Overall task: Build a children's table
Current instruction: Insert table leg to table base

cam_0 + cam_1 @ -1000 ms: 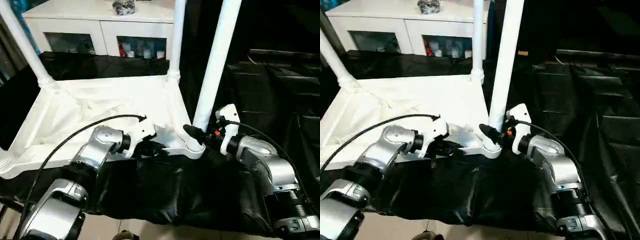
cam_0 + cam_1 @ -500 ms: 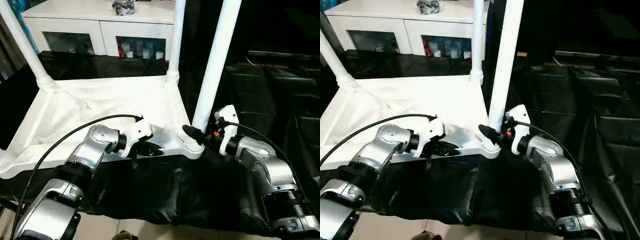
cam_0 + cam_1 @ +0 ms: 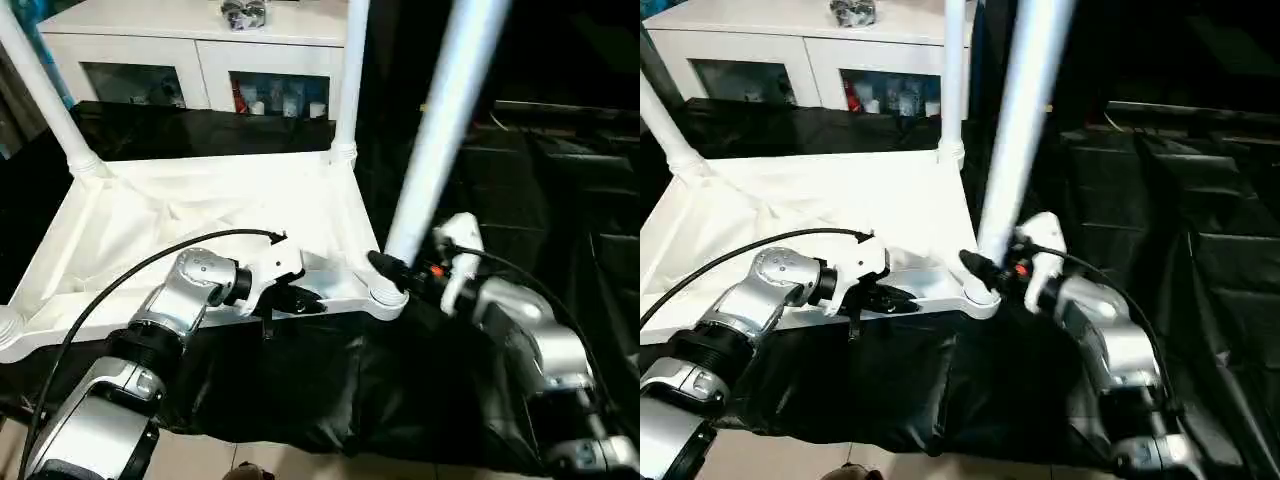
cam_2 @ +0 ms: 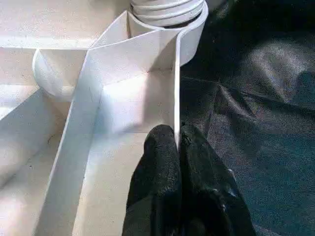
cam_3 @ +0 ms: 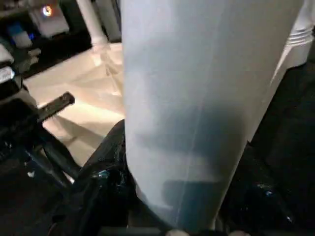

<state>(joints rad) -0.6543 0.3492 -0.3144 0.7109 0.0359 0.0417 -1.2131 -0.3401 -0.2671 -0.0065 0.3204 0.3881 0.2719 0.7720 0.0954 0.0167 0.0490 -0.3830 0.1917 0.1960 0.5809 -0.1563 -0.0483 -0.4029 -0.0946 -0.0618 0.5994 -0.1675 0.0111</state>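
At centre frame the upturned tabletop [image 3: 200, 215] lies on black cloth, its near rim pinched by the left gripper [image 4: 177, 142], while the right gripper [image 3: 392, 272] clasps the leaning near-right leg [image 3: 432, 150], which may jam crooked in its socket.

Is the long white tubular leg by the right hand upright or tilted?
Tilted: the long white tubular leg leans rightward from its round corner socket, gripped by the right hand.

No words, numbers, labels or brand marks can be read on anything here.
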